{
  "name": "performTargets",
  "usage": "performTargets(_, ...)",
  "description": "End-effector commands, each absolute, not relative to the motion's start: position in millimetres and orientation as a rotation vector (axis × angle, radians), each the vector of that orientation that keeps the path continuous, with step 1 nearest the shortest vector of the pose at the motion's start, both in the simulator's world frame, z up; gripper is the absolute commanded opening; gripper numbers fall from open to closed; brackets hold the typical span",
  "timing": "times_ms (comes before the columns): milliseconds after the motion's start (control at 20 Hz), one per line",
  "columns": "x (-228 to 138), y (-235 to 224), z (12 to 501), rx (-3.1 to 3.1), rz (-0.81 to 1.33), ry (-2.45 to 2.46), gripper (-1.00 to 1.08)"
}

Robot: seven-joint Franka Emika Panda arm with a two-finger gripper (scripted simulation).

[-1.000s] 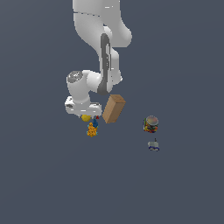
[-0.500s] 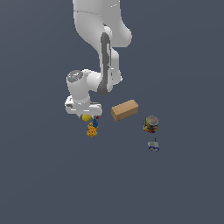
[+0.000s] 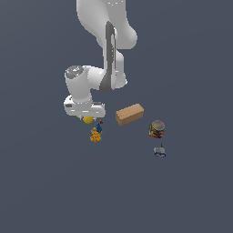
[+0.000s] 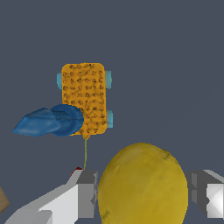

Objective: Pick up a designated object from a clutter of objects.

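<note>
The yellow lump [image 3: 88,119] sits just under my gripper [image 3: 86,116], on the exterior view's left. In the wrist view the lump [image 4: 143,186] fills the space between my two fingers [image 4: 87,192], which press against both of its sides; my gripper [image 4: 144,197] is shut on it. The orange-blue figure [image 3: 96,133] lies close beside the lump, and shows in the wrist view [image 4: 84,99] with its blue part. The tan box [image 3: 129,113] lies flat toward the exterior view's right of my hand.
A multicoloured round jar [image 3: 157,129] stands further toward the exterior view's right, with a tiny grey-blue piece [image 3: 159,152] in front of it. The floor is plain dark grey.
The tan box has tipped from standing on end to lying flat. My hand and the yellow lump have stayed almost in place.
</note>
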State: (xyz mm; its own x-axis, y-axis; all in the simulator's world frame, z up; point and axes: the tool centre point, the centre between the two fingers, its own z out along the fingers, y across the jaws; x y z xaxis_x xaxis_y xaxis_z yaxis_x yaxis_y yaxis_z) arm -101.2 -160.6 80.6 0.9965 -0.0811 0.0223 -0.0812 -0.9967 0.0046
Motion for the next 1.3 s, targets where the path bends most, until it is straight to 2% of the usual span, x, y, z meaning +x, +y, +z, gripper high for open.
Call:
performTargets(0,-97.2,-161.6,97.4,3.133,0.034,-0.128,-1.00)
performTargets(1250,-40.9,-173.4,316.7,3.136,0.008,-0.127,-1.00)
